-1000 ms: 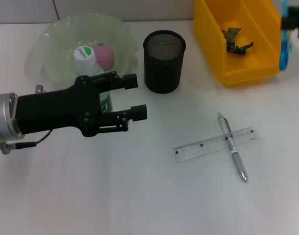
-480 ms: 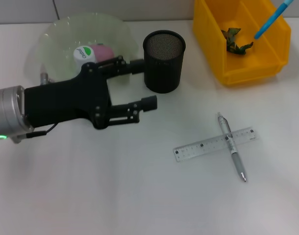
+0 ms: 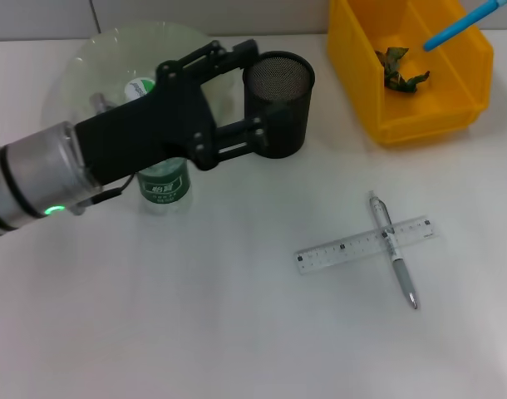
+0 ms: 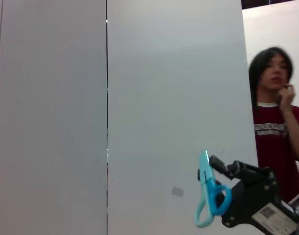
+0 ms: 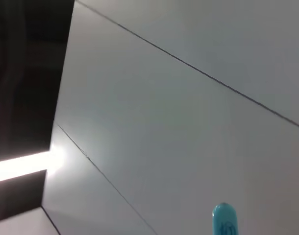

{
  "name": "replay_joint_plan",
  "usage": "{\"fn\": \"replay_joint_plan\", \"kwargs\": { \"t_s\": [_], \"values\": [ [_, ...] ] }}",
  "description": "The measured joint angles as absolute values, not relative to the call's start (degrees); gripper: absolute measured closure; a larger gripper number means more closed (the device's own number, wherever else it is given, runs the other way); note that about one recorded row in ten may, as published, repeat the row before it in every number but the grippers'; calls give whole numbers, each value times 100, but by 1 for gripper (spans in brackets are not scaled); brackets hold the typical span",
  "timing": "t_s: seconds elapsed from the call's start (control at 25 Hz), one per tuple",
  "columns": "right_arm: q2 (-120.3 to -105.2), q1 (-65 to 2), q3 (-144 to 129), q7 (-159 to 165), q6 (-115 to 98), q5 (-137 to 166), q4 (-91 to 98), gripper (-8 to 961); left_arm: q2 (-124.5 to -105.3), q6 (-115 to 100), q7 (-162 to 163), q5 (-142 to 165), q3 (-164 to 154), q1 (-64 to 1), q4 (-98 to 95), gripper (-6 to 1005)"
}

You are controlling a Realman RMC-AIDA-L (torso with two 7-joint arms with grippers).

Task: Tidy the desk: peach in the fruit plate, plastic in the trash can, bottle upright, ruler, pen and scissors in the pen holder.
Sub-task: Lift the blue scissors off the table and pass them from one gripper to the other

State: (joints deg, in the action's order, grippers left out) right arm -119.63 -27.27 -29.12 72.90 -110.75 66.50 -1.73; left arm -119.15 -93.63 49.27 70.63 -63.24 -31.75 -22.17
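The green-labelled bottle (image 3: 163,179) stands upright in front of the clear fruit plate (image 3: 77,73). My left gripper (image 3: 260,85) hangs open and empty above them, beside the black mesh pen holder (image 3: 278,104), and my arm hides the peach. The clear ruler (image 3: 353,246) lies on the table with the silver pen (image 3: 395,258) crossed over it. Green plastic (image 3: 401,71) lies in the yellow trash can (image 3: 420,125). The blue scissors (image 3: 457,25) reach in at the far right above the can. In the left wrist view my right gripper (image 4: 223,198) is shut on the scissors (image 4: 206,196).
White tabletop stretches around the ruler and pen and along the near side. A person (image 4: 277,122) stands behind the right arm in the left wrist view. The right wrist view holds only walls and a blue scissors tip (image 5: 224,218).
My left gripper has moved away from the bottle and swung up and toward the pen holder, leaving the bottle standing. The scissors have tilted and shifted over the trash can.
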Motion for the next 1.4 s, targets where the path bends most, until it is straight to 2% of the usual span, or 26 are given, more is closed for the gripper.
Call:
{"fn": "replay_joint_plan", "kwargs": {
  "t_s": [0.2,0.48,0.76,1.4],
  "values": [
    [-11975,-2844,-2859,7332,-11205,6641,-617,745,-11918,-9286,4152,6430,-6769,-3430,-1632,242],
    [-11986,-3041,-2751,7465,-11078,6633,-915,744,-11918,-9307,3256,5200,-8035,-3395,-1609,268],
    [-11997,-3325,-2731,7579,-10681,6673,-1154,742,-11918,-9078,2458,4101,-9098,-3280,-1954,337],
    [-11996,-3495,-2746,7515,-10458,6895,-1242,739,-11917,-7721,2413,2940,-10352,-3165,-2966,376]
  ]
}}
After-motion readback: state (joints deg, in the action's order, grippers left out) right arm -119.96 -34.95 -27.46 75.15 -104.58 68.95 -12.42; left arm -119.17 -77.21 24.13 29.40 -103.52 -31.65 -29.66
